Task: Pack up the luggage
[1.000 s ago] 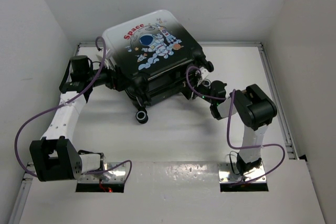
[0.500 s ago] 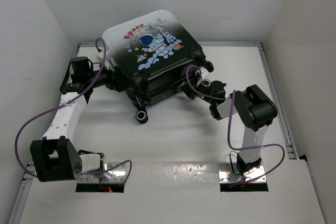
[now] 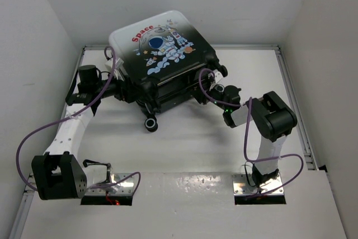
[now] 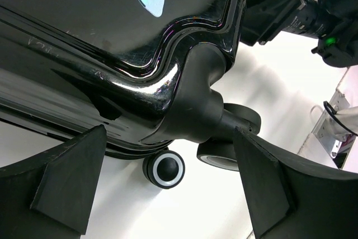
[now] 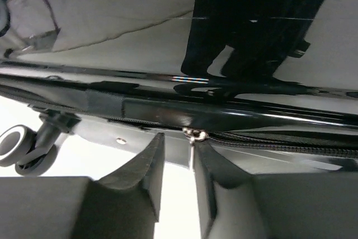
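The luggage (image 3: pixel 162 48) lies at the back middle of the table, astronaut shell up, its halves nearly together. My left gripper (image 3: pixel 123 89) is at its left near corner. In the left wrist view the gripper (image 4: pixel 168 138) is wide open, its fingers on either side of a black wheel leg (image 4: pixel 201 99) of the luggage (image 4: pixel 112 26) without touching it. My right gripper (image 3: pixel 212 95) is at the luggage's right side. In the right wrist view the gripper (image 5: pixel 179 141) shows a narrow gap between its fingers, and the silver zipper pull (image 5: pixel 194 135) hangs against the right finger's inner face.
White walls close in the table (image 3: pixel 184 144) on the left, back and right, with metal rails along its edges. A loose-looking wheel (image 3: pixel 151 123) sticks out in front of the luggage. Purple cables loop beside both arms. The right arm (image 4: pixel 313 9) shows in the left wrist view.
My left wrist has shifted slightly toward the near right along the luggage's left corner. My right gripper has risen a little. The luggage has not moved.
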You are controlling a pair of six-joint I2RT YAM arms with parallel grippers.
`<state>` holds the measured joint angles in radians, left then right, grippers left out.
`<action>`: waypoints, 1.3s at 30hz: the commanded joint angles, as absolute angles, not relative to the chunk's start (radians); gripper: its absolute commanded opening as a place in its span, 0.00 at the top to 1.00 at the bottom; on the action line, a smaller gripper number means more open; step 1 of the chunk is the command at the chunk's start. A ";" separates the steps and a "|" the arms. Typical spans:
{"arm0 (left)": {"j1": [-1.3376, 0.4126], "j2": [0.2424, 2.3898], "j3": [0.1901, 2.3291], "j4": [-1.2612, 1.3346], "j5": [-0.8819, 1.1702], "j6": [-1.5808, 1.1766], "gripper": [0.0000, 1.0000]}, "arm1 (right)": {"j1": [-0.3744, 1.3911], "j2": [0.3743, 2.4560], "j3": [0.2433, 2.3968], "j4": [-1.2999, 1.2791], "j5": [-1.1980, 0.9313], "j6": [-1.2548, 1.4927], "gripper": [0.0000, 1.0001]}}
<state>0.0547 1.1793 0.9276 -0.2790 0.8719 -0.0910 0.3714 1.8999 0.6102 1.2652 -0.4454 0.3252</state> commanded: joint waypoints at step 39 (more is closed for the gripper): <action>-0.285 1.365 1.147 -0.483 0.396 -0.675 0.01 | 0.511 1.827 0.612 1.437 -0.179 -0.095 1.00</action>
<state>-0.2756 1.3132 1.1080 -0.5823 0.4244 -0.5724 0.4881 1.8404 0.5571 1.2404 -0.1398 -0.0902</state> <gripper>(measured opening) 0.994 0.003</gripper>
